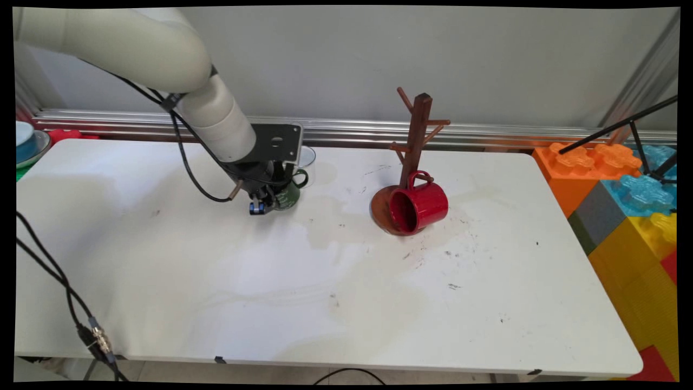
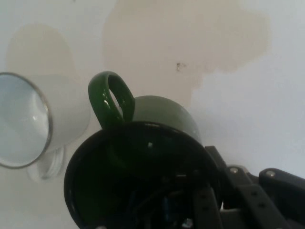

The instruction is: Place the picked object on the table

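A dark green mug (image 1: pixel 288 195) (image 2: pixel 162 114) stands on the white table (image 1: pixel 216 281), its handle (image 2: pixel 112 98) pointing away from the hand. My black gripper (image 1: pixel 264 203) (image 2: pixel 217 193) sits low over the mug's near side. In the hand view one finger reaches inside the mug and the other lies outside it, with the rim wall pinched between them. A white cup with a metal rim (image 2: pixel 28 121) (image 1: pixel 307 157) stands right beside the mug.
A brown wooden mug tree (image 1: pixel 416 135) stands right of centre, and a red mug (image 1: pixel 419 207) hangs by its handle from a low peg of the tree. Big coloured blocks (image 1: pixel 628 206) fill the right edge. Stacked dishes (image 1: pixel 27 143) sit at the far left. Black cables (image 1: pixel 65 292) hang at the front left.
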{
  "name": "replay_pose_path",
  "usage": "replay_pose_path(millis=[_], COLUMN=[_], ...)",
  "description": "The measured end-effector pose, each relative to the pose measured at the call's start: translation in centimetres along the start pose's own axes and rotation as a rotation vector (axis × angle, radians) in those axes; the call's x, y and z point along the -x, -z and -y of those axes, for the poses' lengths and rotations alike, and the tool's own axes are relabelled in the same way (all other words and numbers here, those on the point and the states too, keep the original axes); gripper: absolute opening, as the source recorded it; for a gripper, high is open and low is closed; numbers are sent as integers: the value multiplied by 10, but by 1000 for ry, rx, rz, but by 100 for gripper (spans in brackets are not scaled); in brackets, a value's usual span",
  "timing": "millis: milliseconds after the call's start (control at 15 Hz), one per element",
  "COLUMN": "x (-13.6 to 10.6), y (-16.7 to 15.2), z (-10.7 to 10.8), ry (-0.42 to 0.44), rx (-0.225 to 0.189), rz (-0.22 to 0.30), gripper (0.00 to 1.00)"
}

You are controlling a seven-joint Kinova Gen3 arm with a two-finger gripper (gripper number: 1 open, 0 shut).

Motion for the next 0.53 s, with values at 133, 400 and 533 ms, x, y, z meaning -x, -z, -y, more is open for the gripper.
replay_pose_path(millis=[133,400,533], x=[-3,-8,-10], y=[-7,-23,-29], z=[2,8,11], ry=[-5,-14,-17], rx=[17,55,71], rz=[1,-3,-7], gripper=[0,0,0])
